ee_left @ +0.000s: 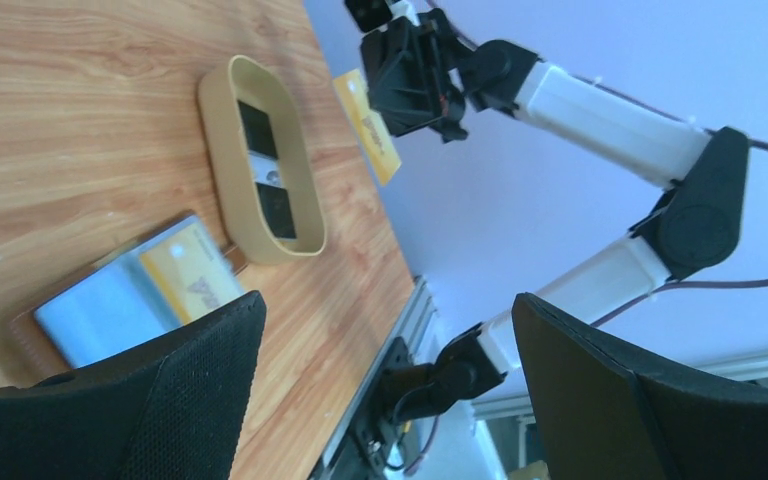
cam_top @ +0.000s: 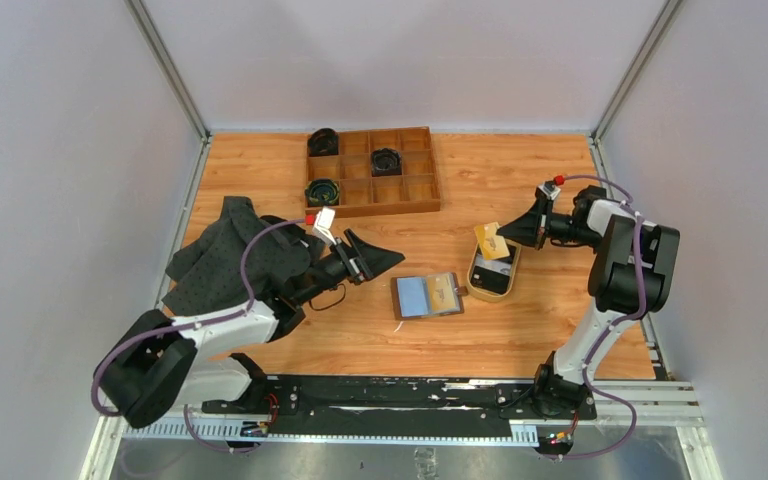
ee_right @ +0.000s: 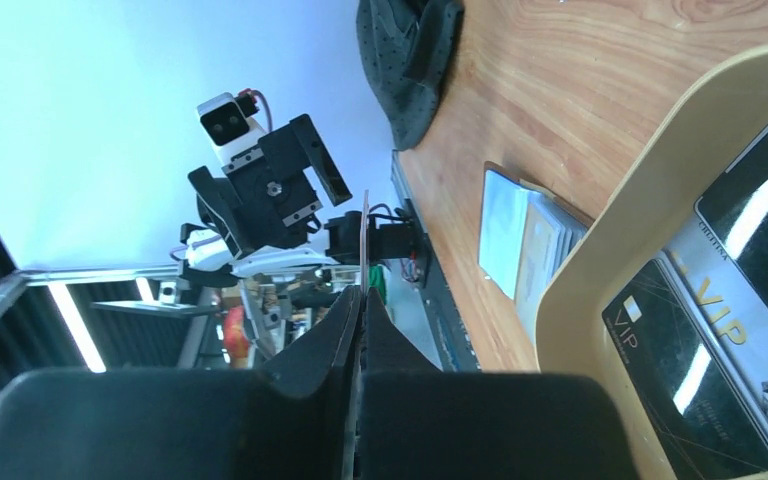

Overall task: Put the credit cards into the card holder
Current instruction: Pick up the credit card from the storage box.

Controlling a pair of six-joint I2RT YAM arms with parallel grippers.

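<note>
The brown card holder lies open on the table, a yellow-gold card in its right sleeve; it also shows in the left wrist view and the right wrist view. My right gripper is shut on another yellow-gold credit card, held on edge just above the tan oval dish. That card shows edge-on in the right wrist view and shows its yellow face in the left wrist view. Dark cards lie in the dish. My left gripper is open and empty, left of the card holder.
A brown wooden compartment tray with dark round objects stands at the back. A dark cloth lies at the left under my left arm. Metal rails run along the table's sides and near edge.
</note>
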